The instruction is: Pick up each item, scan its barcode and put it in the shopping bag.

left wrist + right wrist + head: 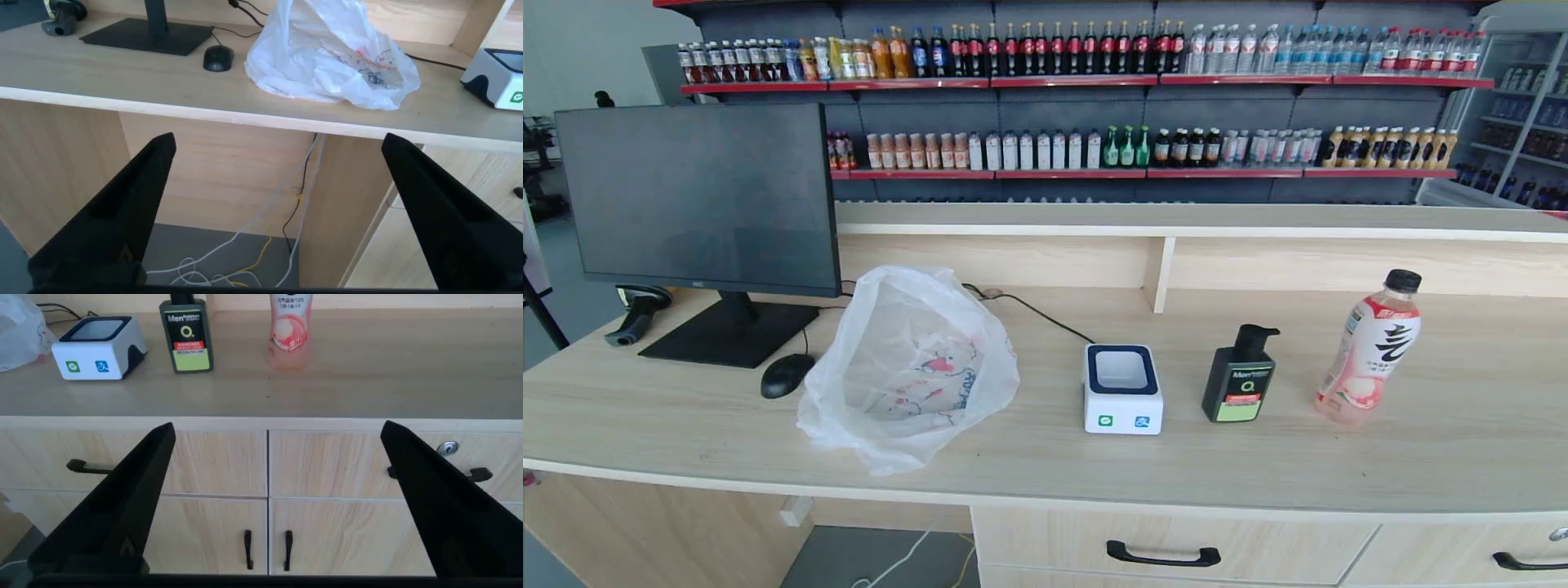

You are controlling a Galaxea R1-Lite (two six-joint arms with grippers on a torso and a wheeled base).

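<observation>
Left pincer [278, 143] and right pincer [278, 433]: jaws spread, empty, low before the counter [1045, 469]. Pump bottle [1240, 380] and drink bottle [1370, 351] stand upright on its right half, above and ahead of the right pincer, the nearer arm. Scanner [1122, 390] sits mid-counter, bag [907, 367] to the left.

A light wooden counter [1462, 457] is seen, with drawers [1176, 535] set at 6 o'clock. Bottle-stocked shelves [1078, 82] are ranged at 12 o'clock, a glass-fronted cooler [1515, 122] at 2 o'clock.
</observation>
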